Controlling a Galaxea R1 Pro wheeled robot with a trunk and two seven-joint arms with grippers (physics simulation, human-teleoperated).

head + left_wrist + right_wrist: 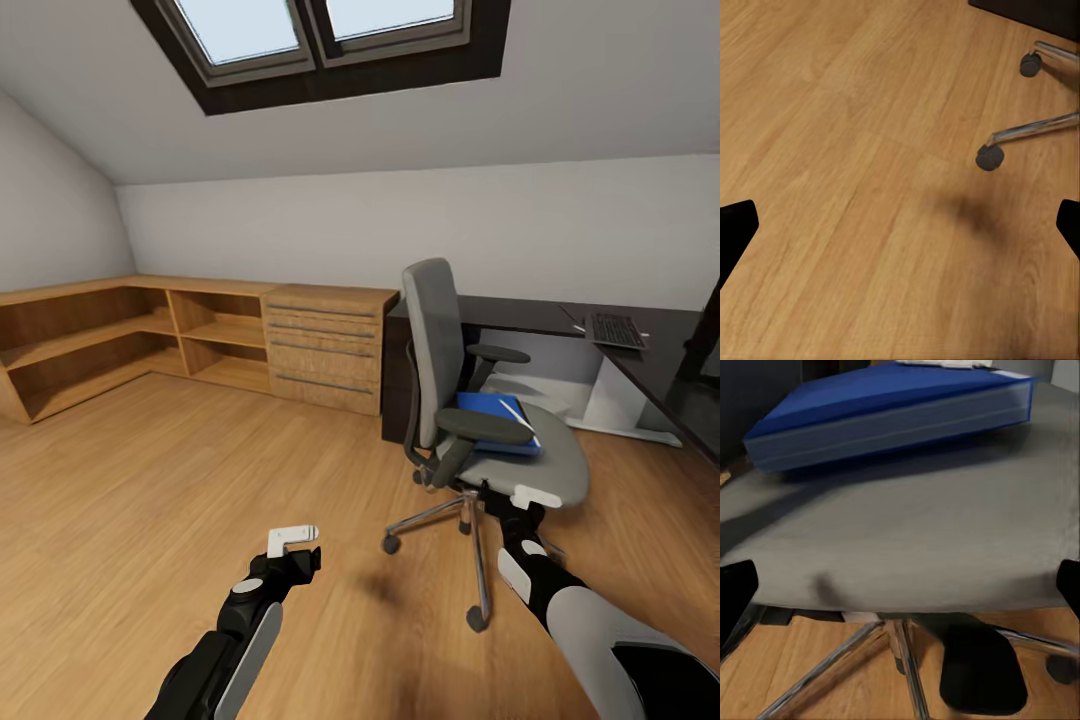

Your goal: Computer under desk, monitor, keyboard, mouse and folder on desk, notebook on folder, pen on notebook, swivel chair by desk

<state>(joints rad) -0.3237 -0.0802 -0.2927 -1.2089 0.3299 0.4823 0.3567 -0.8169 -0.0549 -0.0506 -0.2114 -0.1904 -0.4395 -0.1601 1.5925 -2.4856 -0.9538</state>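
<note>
Head view: right hand (528,497) at swivel chair (520,470) seat edge.

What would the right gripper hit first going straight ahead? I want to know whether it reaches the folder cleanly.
Probably the swivel chair's grey seat, at its front edge; the blue folder lies farther back on it. Depth is unclear, so that is a judgement.

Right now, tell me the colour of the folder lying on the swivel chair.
The folder is blue with a paler edge; it shows best in the right wrist view, resting on the grey swivel chair seat.
</note>
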